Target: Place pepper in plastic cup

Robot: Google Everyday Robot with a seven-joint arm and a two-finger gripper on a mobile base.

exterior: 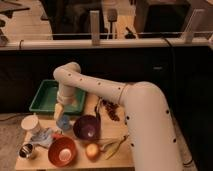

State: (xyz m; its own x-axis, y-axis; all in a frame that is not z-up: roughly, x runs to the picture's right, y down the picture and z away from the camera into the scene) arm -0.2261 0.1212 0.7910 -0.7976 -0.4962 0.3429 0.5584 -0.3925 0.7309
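The light-blue plastic cup [63, 122] stands on the wooden table, left of the purple bowl [86, 127] and in front of the green tray. My gripper [59, 111] hangs from the white arm, pointing down, right above the cup's far-left rim and very close to it. The pepper shows only partly in this view; it is behind the orange bowl.
A green tray [46, 99] sits at the back left. A white cup [31, 124], a metal cup [25, 150], a blue cloth [45, 136], an orange bowl [62, 151], a round yellow-orange fruit [92, 150], yellow-green pods [114, 145] and dark red pods [112, 110] crowd the table [107, 159].
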